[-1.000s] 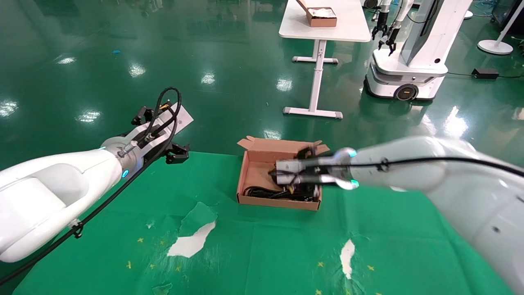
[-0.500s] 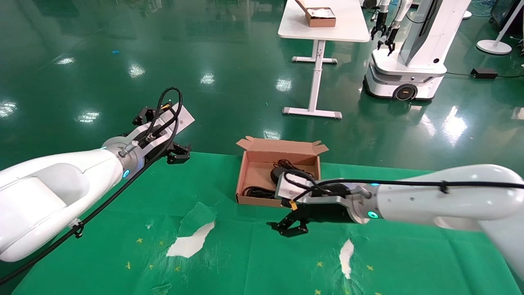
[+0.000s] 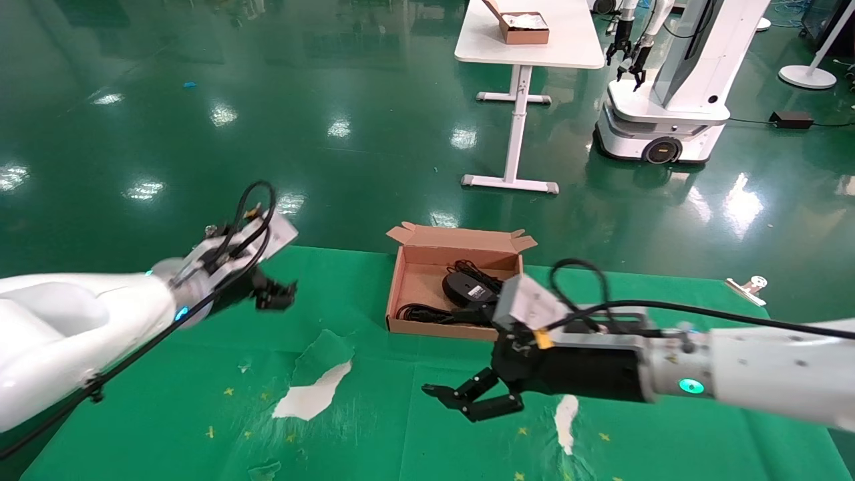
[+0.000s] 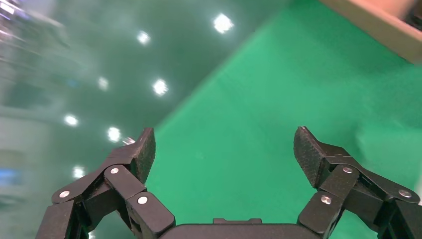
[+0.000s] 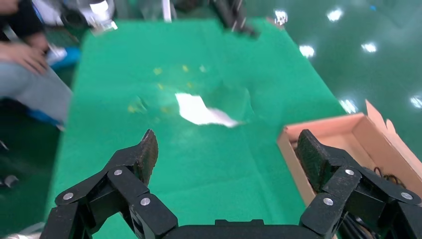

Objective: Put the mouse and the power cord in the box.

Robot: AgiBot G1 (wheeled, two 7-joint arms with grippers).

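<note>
The brown cardboard box sits on the green cloth near the table's far edge, flaps up along its far side. Inside lie the black mouse, white label up, and the black power cord along the near wall. My right gripper hangs open and empty over the cloth just in front of the box; the box's corner shows beside one of its fingers. My left gripper is open and empty over the cloth to the left of the box, with a box edge far off in its view.
Torn patches in the green cloth show white. Beyond the table are a white desk with another brown box, and a second white robot on the green floor. A person sits by the table end.
My right gripper has come out of the box, empty, and moved to the near side over the cloth. The mouse now lies uncovered in the box. My left arm has dropped lower and nearer.
</note>
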